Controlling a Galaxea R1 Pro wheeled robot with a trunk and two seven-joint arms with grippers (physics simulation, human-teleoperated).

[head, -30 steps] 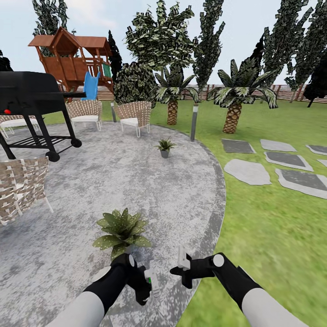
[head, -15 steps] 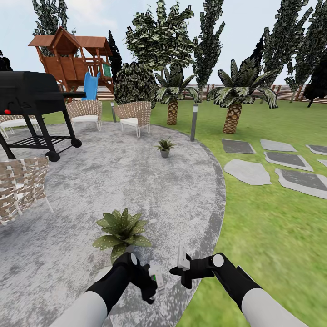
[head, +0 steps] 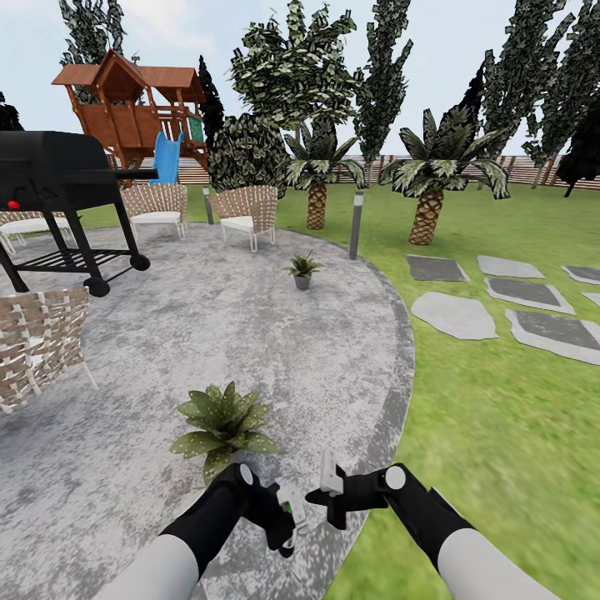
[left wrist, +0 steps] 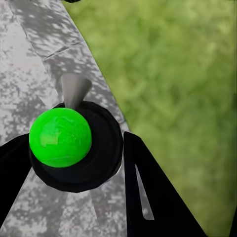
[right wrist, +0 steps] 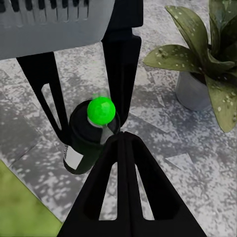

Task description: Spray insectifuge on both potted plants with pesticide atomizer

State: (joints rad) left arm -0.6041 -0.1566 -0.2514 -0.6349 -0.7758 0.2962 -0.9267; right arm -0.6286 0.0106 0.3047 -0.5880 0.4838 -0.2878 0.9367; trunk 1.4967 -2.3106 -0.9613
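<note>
Head view shows our left gripper (head: 287, 518) clamped on the pesticide atomizer (head: 288, 508) low over the grey patio (head: 250, 350), just beside the nearer potted plant (head: 222, 423), while our right gripper (head: 329, 492), fingers pressed together and holding nothing, hovers close alongside the bottle.

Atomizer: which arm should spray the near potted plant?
Left. Its tool already grips the atomizer beside the near potted plant; the right tool is shut and empty.
</note>
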